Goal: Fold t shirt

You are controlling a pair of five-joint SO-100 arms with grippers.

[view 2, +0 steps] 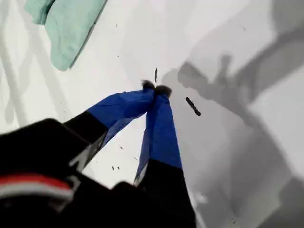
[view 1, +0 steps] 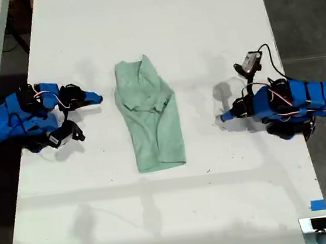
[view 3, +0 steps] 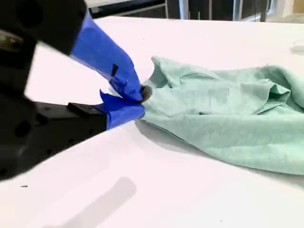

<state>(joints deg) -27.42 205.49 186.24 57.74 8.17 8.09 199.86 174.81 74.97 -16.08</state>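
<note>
Counter: a white counter (view 1: 139,18) filled the exterior view, with dark floor along both sides and one blue arm lying low at each side.

T shirt: the t shirt (view 1: 150,114) lay in the middle of the counter between the two arms, already narrowed to a long wrinkled strip with one end bunched and the other end square.

First arm: my first gripper (view 2: 155,88) rested at the exterior view's right, well apart from the cloth. Its fingers (view 2: 161,128) met at the tips with nothing between them.

Second arm: my second gripper (view 3: 140,99) sat at the exterior view's left, just beside the bunched end of the strip. Its fingers were drawn together too (the tips looked close to the hem, but I saw no cloth pinched).

Step in hand: I judged the sides were folded in and the end-over-end fold was left.

Doing it well: open both sets of fingers first. Take the two corners of one end, each pinching every layer. Lift only a little, carry both corners across at the same pace, lay that end square on the other, then let go.
</note>
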